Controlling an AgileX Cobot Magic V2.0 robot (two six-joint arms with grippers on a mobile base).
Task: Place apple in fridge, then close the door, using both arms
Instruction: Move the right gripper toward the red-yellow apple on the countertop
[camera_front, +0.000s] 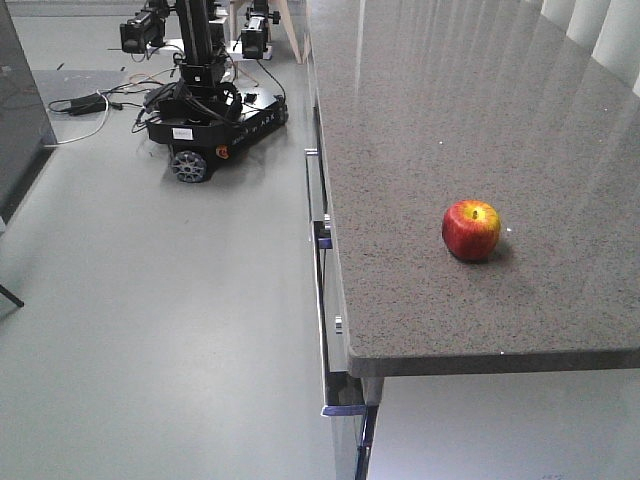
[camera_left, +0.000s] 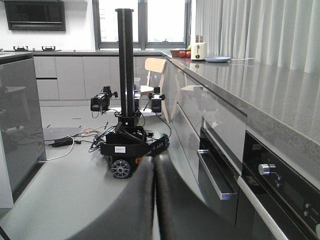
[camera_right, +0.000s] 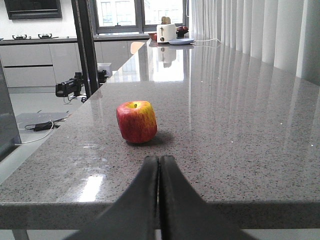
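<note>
The apple (camera_front: 471, 230), red with a yellow patch by its stem, stands on the speckled grey countertop (camera_front: 450, 120), a little in from its front edge. In the right wrist view the apple (camera_right: 136, 121) sits just ahead and slightly left of my right gripper (camera_right: 159, 158), which is shut and empty, low over the counter's near edge (camera_right: 250, 205). My left gripper (camera_left: 154, 161) is shut and empty, off the counter's side edge, a little higher than its top, pointing along the floor. No fridge interior or door lining shows. A dark grey panel (camera_front: 20, 100) stands at far left; I cannot tell what it is.
A black wheeled robot base (camera_front: 205, 120) with a tall mast and cables (camera_front: 90, 105) stands on the floor at the back left. Drawer handles (camera_front: 322, 230) and an oven (camera_left: 280, 185) line the counter front. A toaster (camera_right: 165, 32) and a plate are at the counter's far end.
</note>
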